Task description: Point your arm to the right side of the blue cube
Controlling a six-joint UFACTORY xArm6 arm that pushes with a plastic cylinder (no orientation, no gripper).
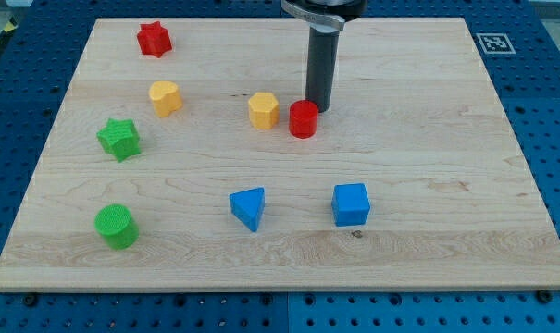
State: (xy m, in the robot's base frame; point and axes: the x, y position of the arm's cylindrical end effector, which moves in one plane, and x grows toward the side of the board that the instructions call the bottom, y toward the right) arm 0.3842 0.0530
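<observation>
The blue cube (351, 204) sits on the wooden board (428, 148) toward the view's bottom, right of centre. My tip (319, 109) stands near the middle top of the board, well above the blue cube and slightly to its left. The tip is just behind and right of a red cylinder (304, 119), very close to it or touching.
A blue triangular block (249, 207) lies left of the cube. A yellow hexagonal block (263, 109) and another yellow block (165, 97) lie left of the tip. A red star (154, 39), green star (119, 139) and green cylinder (117, 226) stand at the left.
</observation>
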